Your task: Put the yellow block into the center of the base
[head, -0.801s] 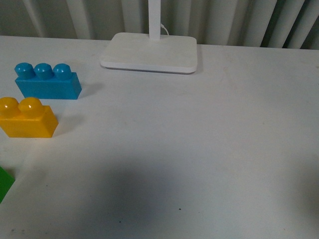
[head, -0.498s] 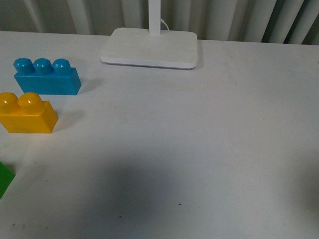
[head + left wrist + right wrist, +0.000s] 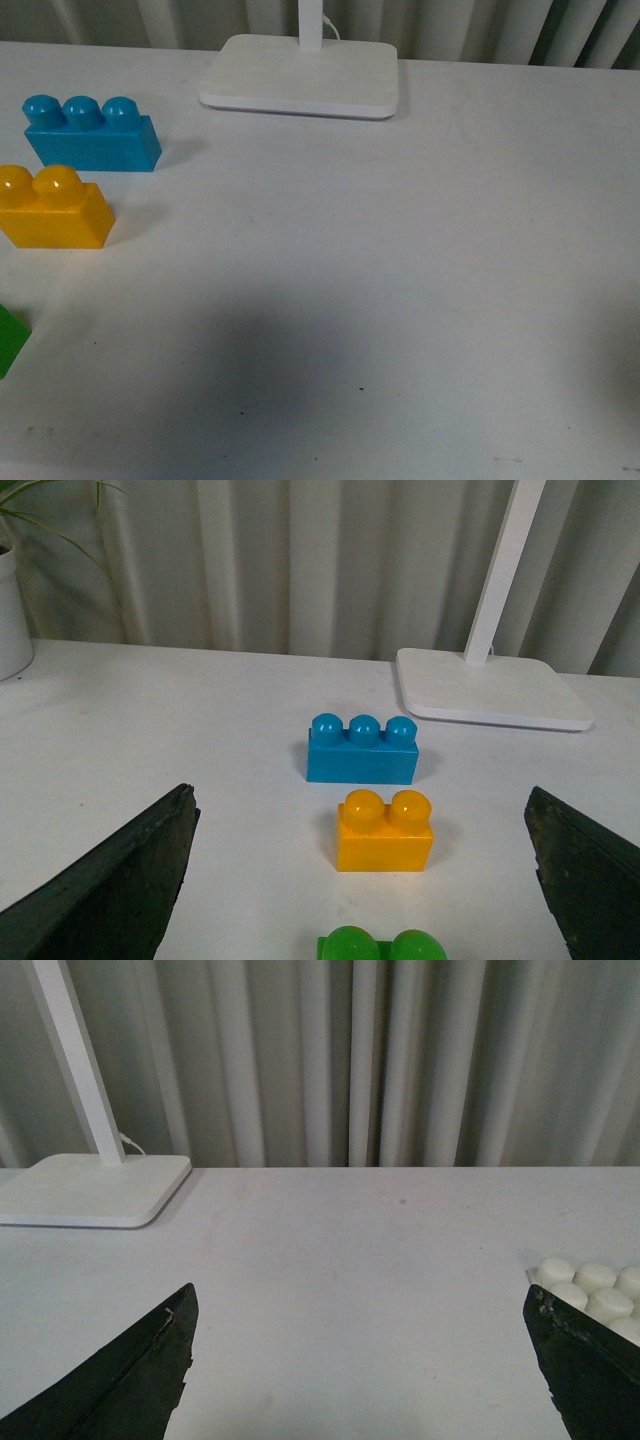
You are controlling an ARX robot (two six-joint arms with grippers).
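Observation:
The yellow block (image 3: 52, 208) stands upright on the white table at the left, its two rounded studs up. In the left wrist view the yellow block (image 3: 385, 831) sits ahead of my left gripper (image 3: 365, 880), which is open with nothing between its dark fingers (image 3: 120, 880). The base (image 3: 598, 1288) shows only as a corner of round white studs in the right wrist view, partly hidden behind one finger of my right gripper (image 3: 365, 1370). That gripper is open and empty above bare table. Neither gripper appears in the front view.
A blue three-stud brick (image 3: 90, 134) stands just behind the yellow block. A green brick (image 3: 10, 340) pokes in at the left edge, nearest my left gripper (image 3: 385, 948). A white lamp stand (image 3: 300, 76) with a pole sits at the back. A white plant pot (image 3: 12, 620) stands far left.
In the front view the blocks and lamp stand have shifted slightly upward in the picture, so the view has tilted or moved. No object has moved on the table.

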